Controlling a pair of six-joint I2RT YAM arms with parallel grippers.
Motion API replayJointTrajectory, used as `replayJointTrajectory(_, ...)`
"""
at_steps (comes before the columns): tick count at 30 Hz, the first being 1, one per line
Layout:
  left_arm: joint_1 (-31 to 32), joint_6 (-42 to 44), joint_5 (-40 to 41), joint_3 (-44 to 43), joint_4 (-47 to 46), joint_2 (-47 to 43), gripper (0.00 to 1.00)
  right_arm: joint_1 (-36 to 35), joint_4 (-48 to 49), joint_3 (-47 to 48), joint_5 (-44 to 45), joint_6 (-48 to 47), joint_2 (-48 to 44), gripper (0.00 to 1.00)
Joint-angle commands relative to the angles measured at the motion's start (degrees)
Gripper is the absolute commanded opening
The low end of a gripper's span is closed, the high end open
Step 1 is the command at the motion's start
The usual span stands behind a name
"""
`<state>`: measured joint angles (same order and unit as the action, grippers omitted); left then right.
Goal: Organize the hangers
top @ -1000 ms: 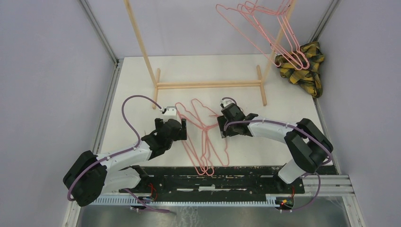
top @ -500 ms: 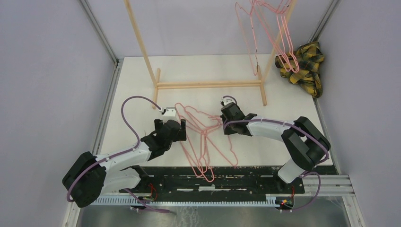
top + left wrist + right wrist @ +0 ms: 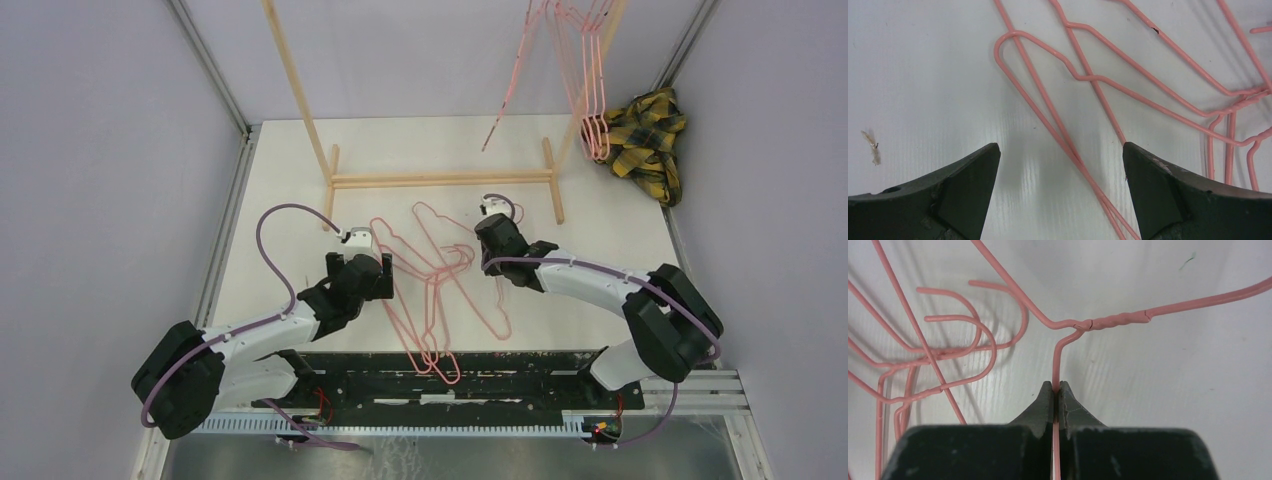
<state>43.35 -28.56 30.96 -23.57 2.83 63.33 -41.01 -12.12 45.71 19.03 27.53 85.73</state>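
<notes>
Several pink wire hangers (image 3: 432,290) lie tangled on the white table between my arms. More hangers (image 3: 590,80) hang from the wooden rack at the upper right. My right gripper (image 3: 478,256) is shut on one hanger's thin shoulder wire (image 3: 1055,360), just below its twisted neck (image 3: 1113,320). The hooks of other hangers (image 3: 973,325) lie to its left. My left gripper (image 3: 374,264) hovers open at the tangle's left side. Two hanger wires (image 3: 1048,125) run diagonally on the table between its spread fingers (image 3: 1060,147), untouched.
The light wooden rack (image 3: 440,180) stands across the back of the table, its base bar just beyond the tangle. A yellow-black plaid cloth (image 3: 650,140) is bunched in the back right corner. Grey walls close in both sides.
My right gripper closed on the hanger's shoulder wire and shifted up and right, dragging that hanger along. The hangers on the rack swung to the left. The left arm held still.
</notes>
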Motion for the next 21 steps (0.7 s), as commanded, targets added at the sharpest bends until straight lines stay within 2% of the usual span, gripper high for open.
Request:
replayJointTrajectory(1, 0.04, -1.15, 0.76, 0.30, -2.61, -1.17, 0.99, 0.09, 0.75, 1.22, 10.32, -2.02, -4.69, 0.00)
replayJointTrajectory(11, 0.06, -1.05, 1.08, 0.56, -2.10, -2.10, 0.99, 0.07, -0.10, 1.31, 21.95, -6.45, -9.46, 0.00)
replayJointTrajectory(15, 0.07, -1.06, 1.08, 0.55, -2.03, -2.61, 0.99, 0.12, -0.61, 1.03, 23.29, -7.14, -11.96, 0.00)
replayJointTrajectory(21, 0.06, -1.04, 1.03, 0.34, -1.95, -2.86, 0.99, -1.28, -5.13, 4.11, 20.22, -8.42, -13.90, 0.01)
